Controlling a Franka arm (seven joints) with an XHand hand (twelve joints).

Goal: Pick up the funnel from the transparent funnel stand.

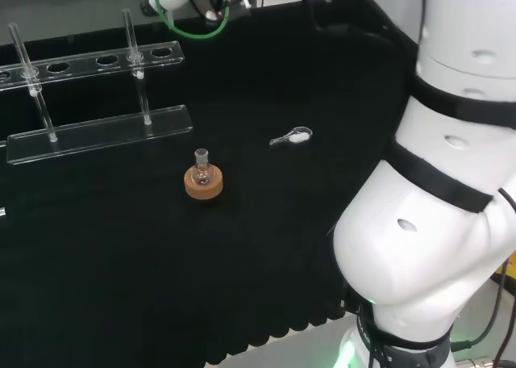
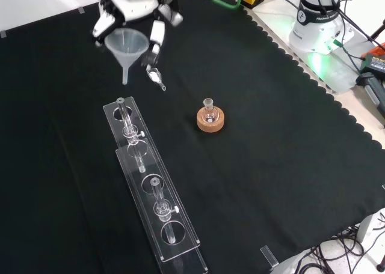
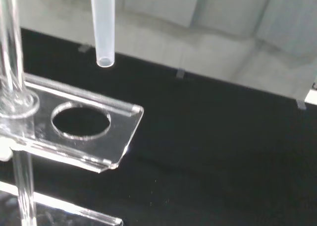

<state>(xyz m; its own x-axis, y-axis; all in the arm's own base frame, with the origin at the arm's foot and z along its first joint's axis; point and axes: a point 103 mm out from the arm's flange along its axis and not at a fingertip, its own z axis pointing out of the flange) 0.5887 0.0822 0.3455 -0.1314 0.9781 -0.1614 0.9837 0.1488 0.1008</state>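
One funnel [image 2: 127, 46] hangs in the air, held up by the hand [image 2: 135, 9] near the counter's [image 2: 271, 166] far edge in the front view, its fingers [image 2: 156, 42] curled round the white cone's rim! The spout points straight down, clear of the transparent funnel stand [image 2: 153, 190], just beyond the stand's far end. From the wrist view the spout's [image 3: 104, 25] open tip hovers above the stand's top plate, close to the last round hole [image 3: 80, 120] by the plate's rounded corner, touching nothing. The stand itself runs long across the black cloth, two clear plates on thin posts, with a row of holes along the top one. Over towards the middle of the counter sits a small round-bottomed flask [image 2: 209, 109] upright on its cork ring [image 2: 210, 120], well apart from the stand. And in the head view a little clear spoon [image 1: 292, 138] with white powder in its bowl lies flat on the cloth, beside nothing at all, to the right of the flask.
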